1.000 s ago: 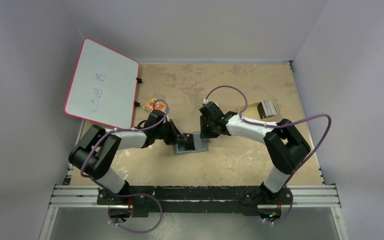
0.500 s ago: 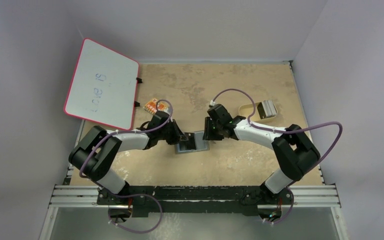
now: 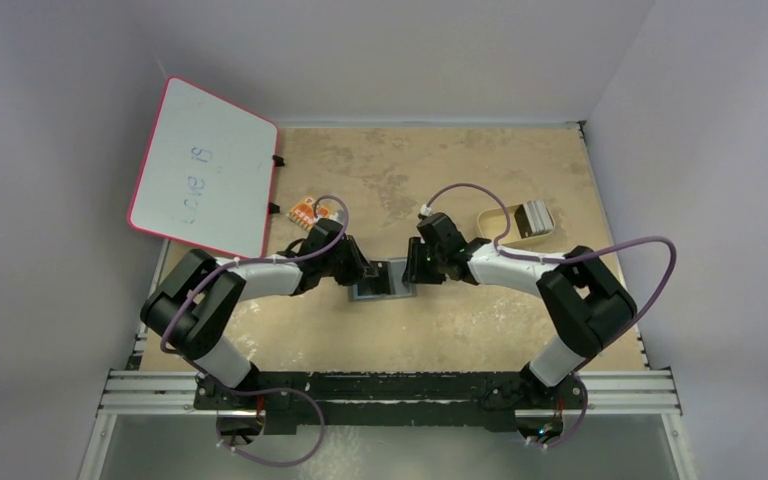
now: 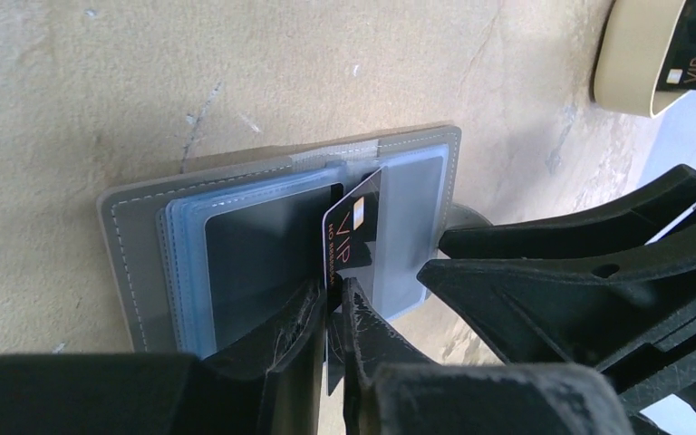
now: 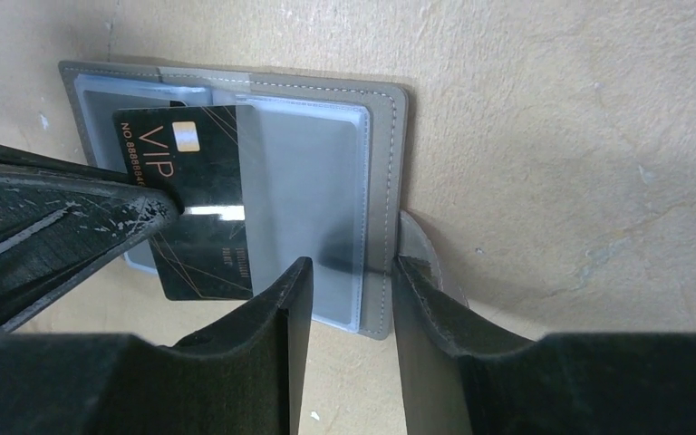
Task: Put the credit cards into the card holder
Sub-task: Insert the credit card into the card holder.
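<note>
Top external, tan table [image 3: 410, 160] w/ card holder [image 3: 377, 290], grey walls [image 3: 60, 100]

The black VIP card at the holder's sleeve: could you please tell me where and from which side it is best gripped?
Grip the black card on its bare end, outside the clear sleeve, pinching both flat faces from the robot's left. Its other edge is tucked under the sleeve, and the left gripper holds it that way.

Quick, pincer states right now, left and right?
Left pincer: shut on the black card.
Right pincer: open, astride the wallet edge.
</note>
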